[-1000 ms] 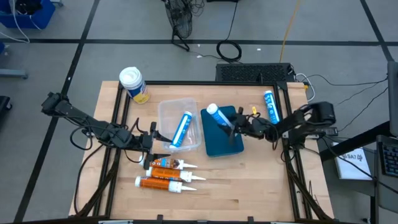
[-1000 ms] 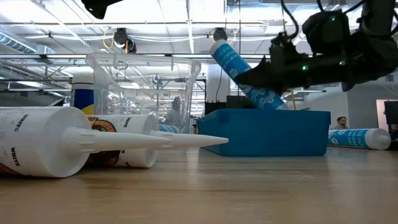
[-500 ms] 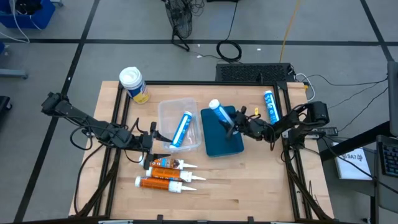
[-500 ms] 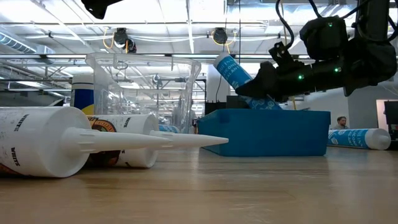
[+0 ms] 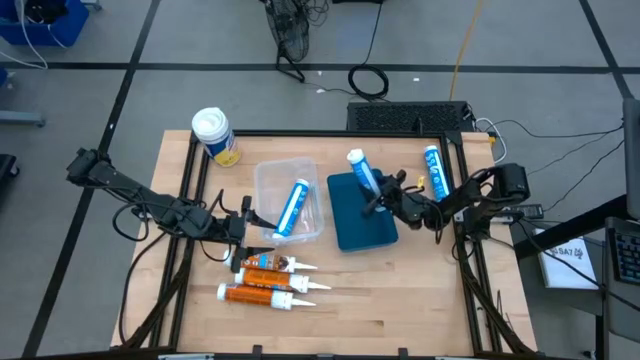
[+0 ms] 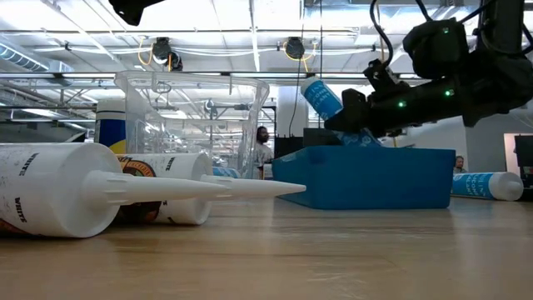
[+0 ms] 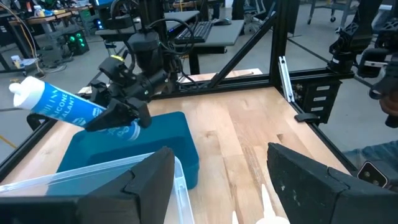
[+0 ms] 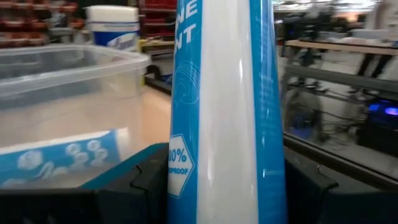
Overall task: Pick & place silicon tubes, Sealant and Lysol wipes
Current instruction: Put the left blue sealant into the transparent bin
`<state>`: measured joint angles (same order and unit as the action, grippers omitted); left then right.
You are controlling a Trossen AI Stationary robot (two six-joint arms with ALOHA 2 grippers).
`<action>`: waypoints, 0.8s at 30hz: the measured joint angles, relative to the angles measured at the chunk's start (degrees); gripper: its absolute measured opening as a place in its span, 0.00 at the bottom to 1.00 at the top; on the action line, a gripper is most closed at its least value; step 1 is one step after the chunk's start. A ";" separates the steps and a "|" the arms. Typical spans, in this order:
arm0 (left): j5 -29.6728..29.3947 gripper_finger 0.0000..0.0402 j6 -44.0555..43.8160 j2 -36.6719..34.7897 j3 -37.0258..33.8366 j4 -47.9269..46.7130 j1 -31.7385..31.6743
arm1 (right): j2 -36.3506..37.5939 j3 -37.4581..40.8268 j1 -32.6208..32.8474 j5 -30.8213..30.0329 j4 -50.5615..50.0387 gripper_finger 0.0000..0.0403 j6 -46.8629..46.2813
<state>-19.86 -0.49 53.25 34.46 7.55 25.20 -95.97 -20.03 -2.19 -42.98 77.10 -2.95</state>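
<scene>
Blue sealant tube (image 5: 362,175), light and semi-soft: right gripper (image 5: 381,200) fingers clenched low on its body, 3 o'clock of bench (image 5: 400,290); left gripper (image 5: 243,222) fingers released.

floor (image 5: 120,50): grey, dark lines | ceiling lights (image 6: 250,33) | desks (image 7: 205,31), possibly workstations

The tabletop (image 5: 400,290) was pale wood. A dark blue bin (image 5: 362,215) sat beside a clear bin (image 5: 270,180). The Lysol wipes (image 5: 215,137) had a white lid and yellow label. Tubes (image 5: 362,175) were light blue with white caps; cartridges (image 5: 262,294) were orange with white nozzles.
</scene>
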 joint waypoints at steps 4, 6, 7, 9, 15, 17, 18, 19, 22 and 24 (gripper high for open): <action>0.00 0.63 0.00 0.00 0.00 -0.01 0.00 | 0.01 0.00 0.88 -5.86 0.29 0.50 0.22; 0.00 0.63 0.00 0.00 0.00 0.00 -0.01 | 0.01 0.02 0.89 -6.78 0.70 0.50 0.77; 0.00 0.63 0.00 0.00 0.00 0.00 0.01 | 0.01 0.00 0.50 -6.64 1.00 0.50 1.25; 0.00 0.63 0.00 0.00 0.00 0.00 0.00 | 0.01 -0.39 -0.74 -5.83 1.81 0.50 2.32; 0.00 0.63 0.01 0.00 0.00 0.00 0.01 | 0.03 -5.08 -5.64 5.24 -2.73 0.50 2.37; 0.00 0.63 0.00 0.00 0.00 0.00 0.01 | 0.03 -6.71 -7.15 6.07 -7.52 0.50 3.09; 0.00 0.63 0.01 0.00 0.00 0.00 0.00 | -0.09 -7.41 -7.93 5.81 -9.55 0.50 3.40; 0.00 0.63 0.00 0.00 0.00 0.00 0.01 | -0.45 -8.05 -8.64 5.53 -10.78 0.50 3.72; 0.00 0.63 0.00 0.00 0.00 0.00 0.01 | -0.75 -8.46 -10.40 5.45 -10.97 0.50 4.73; 0.00 0.63 0.00 0.00 0.00 0.00 0.00 | -0.85 -8.52 -11.40 5.51 -10.91 0.50 5.45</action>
<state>-19.86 -0.49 53.25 34.46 7.55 25.21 -96.82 -28.56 -13.59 -37.47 66.19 2.50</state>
